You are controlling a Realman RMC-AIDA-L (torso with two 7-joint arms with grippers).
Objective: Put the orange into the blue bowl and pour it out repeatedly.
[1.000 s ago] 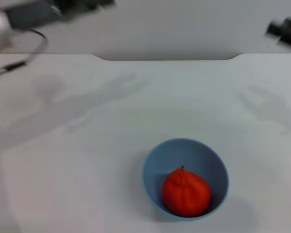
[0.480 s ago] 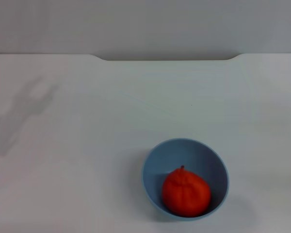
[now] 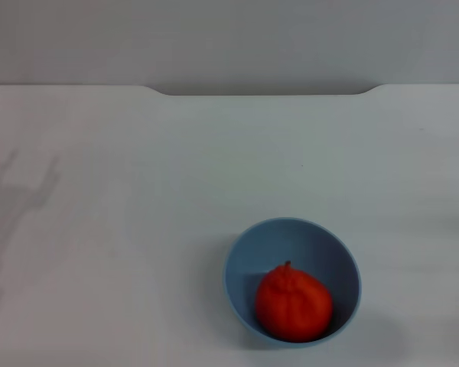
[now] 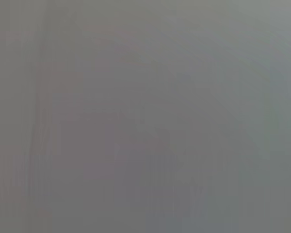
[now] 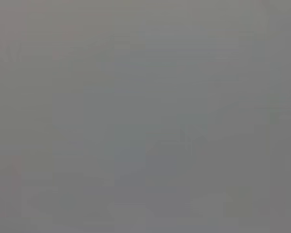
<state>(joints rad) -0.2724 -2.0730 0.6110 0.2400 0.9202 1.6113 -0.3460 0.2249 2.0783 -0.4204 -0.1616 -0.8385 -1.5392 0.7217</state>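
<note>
Both arms have swung out of the head view since a second ago, leaving only a forked shadow on the white table [image 3: 138,153], far to the left of the blue bowl [image 3: 249,256]. Neither gripper shows anywhere, but the left one is open; how the right one's fingers stand I cannot tell. Inside that upright bowl, toward its near side, sits the orange [image 3: 294,302], stem nub up.

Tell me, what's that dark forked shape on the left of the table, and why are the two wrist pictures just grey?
Head view: the forked shape is a faint shadow on the white table; whatever casts it is out of frame, perhaps a gripper. The orange in the blue bowl looks sharp, shading the bowl's inside. Left wrist view and right wrist view: plain grey, nothing recognisable.
</note>
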